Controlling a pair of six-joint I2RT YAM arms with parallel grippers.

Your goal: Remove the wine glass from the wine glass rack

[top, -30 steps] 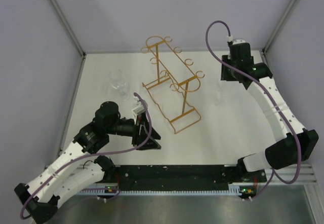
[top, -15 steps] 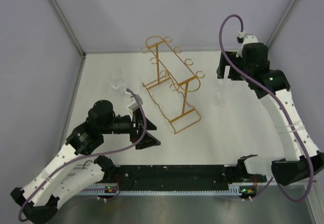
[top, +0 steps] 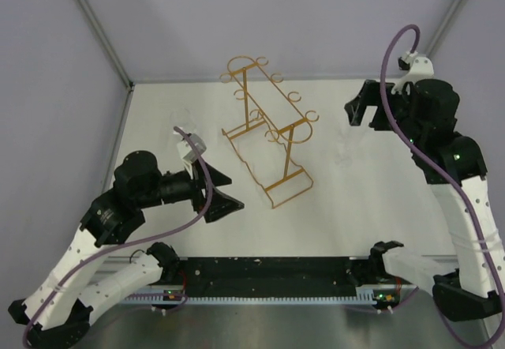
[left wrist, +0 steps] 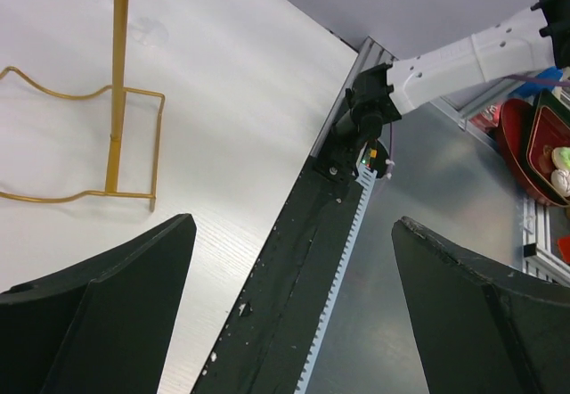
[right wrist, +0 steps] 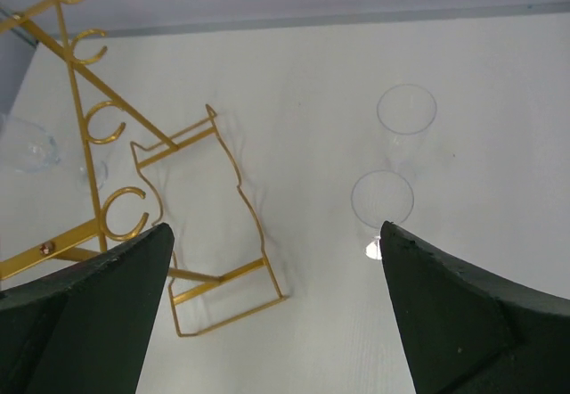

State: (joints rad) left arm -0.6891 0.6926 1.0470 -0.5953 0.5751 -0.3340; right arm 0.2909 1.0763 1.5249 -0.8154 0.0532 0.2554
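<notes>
The gold wire wine glass rack point(top: 268, 137) stands mid-table, and nothing hangs from its curled rails point(right wrist: 89, 51). A clear wine glass point(right wrist: 396, 149) stands upright on the white table to the right of the rack. A second clear glass point(right wrist: 27, 144) stands beyond the rack's left side. My right gripper point(right wrist: 274, 227) hovers open high above the table, with the first glass just inside its right finger point(right wrist: 463, 314) and well below it. My left gripper point(left wrist: 292, 223) is open and empty near the front edge, with the rack's base point(left wrist: 116, 144) ahead of it. Top view: left gripper point(top: 235, 191), right gripper point(top: 360, 121).
A black rail with a toothed strip point(left wrist: 303, 260) runs along the near table edge, with bare metal beyond it. The right arm's base point(left wrist: 445, 55) sits on that rail. Red bowls point(left wrist: 525, 135) lie off the table. Grey walls close in the back and sides.
Both grippers have opened wide. The right arm has risen and swung right, away from the glass below it. The left arm has drawn back to the left and lifted.
</notes>
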